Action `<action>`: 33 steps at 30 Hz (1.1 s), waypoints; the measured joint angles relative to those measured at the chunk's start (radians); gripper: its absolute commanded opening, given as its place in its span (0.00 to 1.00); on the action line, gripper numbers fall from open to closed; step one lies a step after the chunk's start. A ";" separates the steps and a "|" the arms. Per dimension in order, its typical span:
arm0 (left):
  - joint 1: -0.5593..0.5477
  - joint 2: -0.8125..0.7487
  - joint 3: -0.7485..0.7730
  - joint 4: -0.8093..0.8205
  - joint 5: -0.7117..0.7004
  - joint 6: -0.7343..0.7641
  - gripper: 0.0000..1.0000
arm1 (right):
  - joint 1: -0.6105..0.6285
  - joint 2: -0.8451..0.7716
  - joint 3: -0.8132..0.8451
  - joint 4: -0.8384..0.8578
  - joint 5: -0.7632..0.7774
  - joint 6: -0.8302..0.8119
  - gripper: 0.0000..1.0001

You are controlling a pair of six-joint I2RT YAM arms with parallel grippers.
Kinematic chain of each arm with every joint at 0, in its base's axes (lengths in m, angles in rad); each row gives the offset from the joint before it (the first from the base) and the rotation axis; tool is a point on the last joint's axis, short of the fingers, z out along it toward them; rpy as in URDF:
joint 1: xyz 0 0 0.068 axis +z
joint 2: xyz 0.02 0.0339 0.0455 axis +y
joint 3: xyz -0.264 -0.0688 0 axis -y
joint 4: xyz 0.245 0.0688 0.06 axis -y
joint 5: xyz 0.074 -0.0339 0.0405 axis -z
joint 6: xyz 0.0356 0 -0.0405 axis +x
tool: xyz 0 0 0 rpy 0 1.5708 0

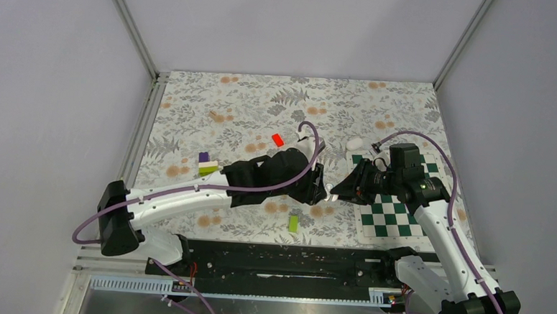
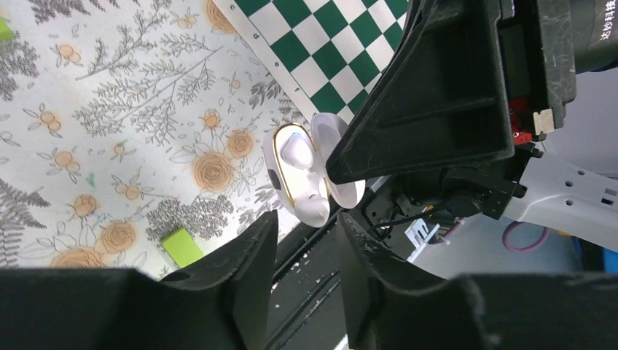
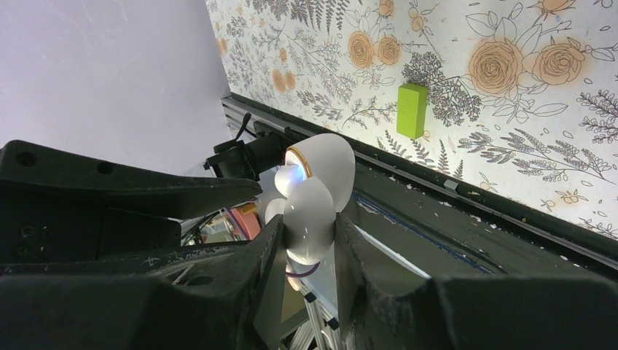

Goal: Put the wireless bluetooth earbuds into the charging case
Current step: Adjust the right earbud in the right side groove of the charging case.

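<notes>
The charging case (image 2: 302, 182) is a small white glossy case with its lid (image 2: 337, 157) open. It is held in the air between the two grippers. My right gripper (image 3: 306, 237) is shut on the case's lid, seen from behind in the right wrist view. A white earbud (image 2: 297, 149) sits in a well of the case. My left gripper (image 2: 307, 222) is open and empty, its fingertips just short of the case's lower end. In the top view the two grippers (image 1: 324, 192) (image 1: 338, 196) meet tip to tip over the mat's front middle.
A lime-green block (image 1: 294, 222) lies near the front edge below the grippers. A red block (image 1: 278, 139), a purple, white and green stack (image 1: 207, 164) and a green chessboard mat (image 1: 395, 210) are on the table. A small white piece (image 1: 354, 142) lies by the chessboard's far corner.
</notes>
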 measured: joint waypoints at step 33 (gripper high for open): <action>-0.005 0.056 0.059 -0.056 0.016 -0.007 0.22 | 0.000 -0.001 0.000 0.000 0.003 0.007 0.00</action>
